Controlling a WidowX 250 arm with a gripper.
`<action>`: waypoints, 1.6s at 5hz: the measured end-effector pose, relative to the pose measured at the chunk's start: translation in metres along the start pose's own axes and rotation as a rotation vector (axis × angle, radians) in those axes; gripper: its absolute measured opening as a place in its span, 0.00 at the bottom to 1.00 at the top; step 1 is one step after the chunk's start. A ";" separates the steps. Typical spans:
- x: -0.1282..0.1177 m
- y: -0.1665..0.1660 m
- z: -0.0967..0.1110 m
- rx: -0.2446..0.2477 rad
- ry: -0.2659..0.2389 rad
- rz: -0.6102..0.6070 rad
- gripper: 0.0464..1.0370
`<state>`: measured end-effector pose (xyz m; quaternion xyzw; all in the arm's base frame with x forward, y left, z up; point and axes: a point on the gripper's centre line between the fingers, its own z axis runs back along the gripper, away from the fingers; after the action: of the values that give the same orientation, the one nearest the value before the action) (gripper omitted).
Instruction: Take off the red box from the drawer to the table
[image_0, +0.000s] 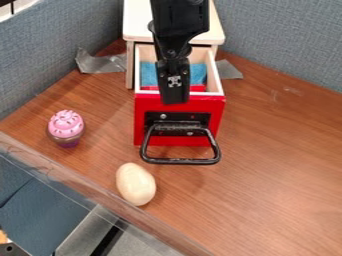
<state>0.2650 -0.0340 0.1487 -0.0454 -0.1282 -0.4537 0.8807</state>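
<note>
One pink-topped toy cupcake is standing upright toward the left of the brown wooden table. Behind it, a piece of grey tape is lying near the blue-grey wall. Farther right and nearer the camera, a pale egg-shaped thing is resting on the table, well apart from the cupcake.

Next comes the red-fronted drawer — it is standing open beneath the light wooden top of a small cabinet, and its black handle is jutting toward the camera. Inside, the red box is lying just behind the drawer's front, with something blue showing behind it.

The black gripper is hanging down over the drawer's front part (it is hiding the middle of the box). It is spread, not pinching anything — I cannot tell whether it is touching the box.

To the right of the cabinet, another piece of grey tape is lying on the table.
</note>
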 end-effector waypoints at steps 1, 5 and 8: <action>-0.002 -0.001 -0.006 -0.019 0.015 0.009 0.96; -0.011 0.035 -0.004 0.085 -0.022 0.276 0.96; -0.012 0.063 -0.029 0.111 -0.057 0.376 0.96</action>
<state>0.3149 0.0066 0.1199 -0.0327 -0.1673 -0.2722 0.9470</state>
